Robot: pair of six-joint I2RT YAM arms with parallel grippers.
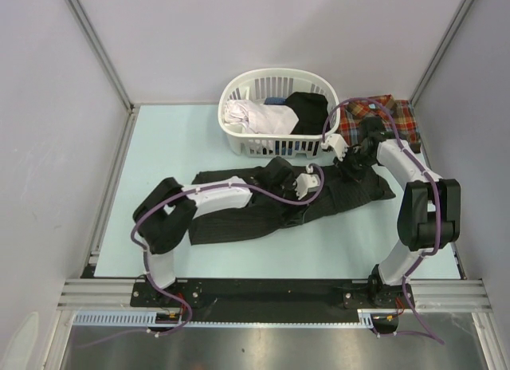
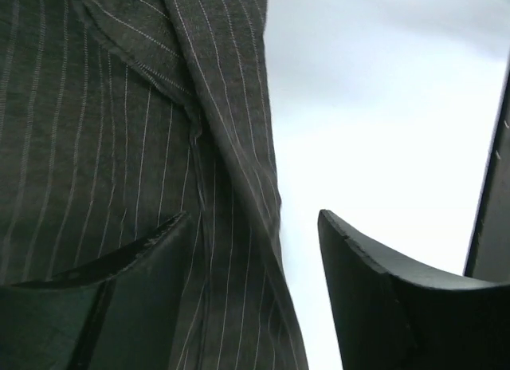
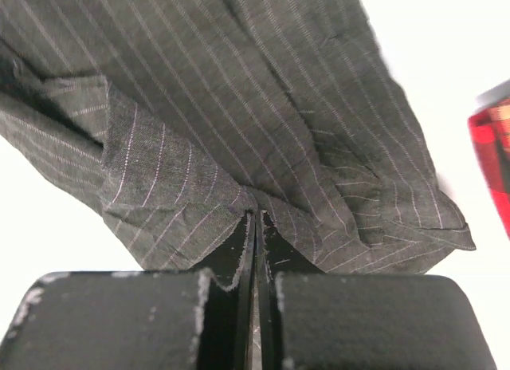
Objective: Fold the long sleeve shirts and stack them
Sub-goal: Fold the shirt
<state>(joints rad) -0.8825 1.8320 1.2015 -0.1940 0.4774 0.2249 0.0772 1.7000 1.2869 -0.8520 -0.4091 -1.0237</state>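
The dark pinstriped shirt lies crumpled in a long band across the middle of the tabletop, running from the left arm over to the right one, just in front of the basket. In my right wrist view, the right fingers are pressed together with a fold of the pinstriped cloth pinched between their tips. Around that pinch the fabric bunches into creases. In the left wrist view, the left fingers stand wide apart and grip nothing. A long edge of the shirt runs down between them, nearer the right finger, with bare pale tabletop on that side.

The plaid shirt lies folded at the far right corner, just beside the basket and behind the right arm. Its red edge shows at the side of my right wrist view. The white basket holds white and black cloth.
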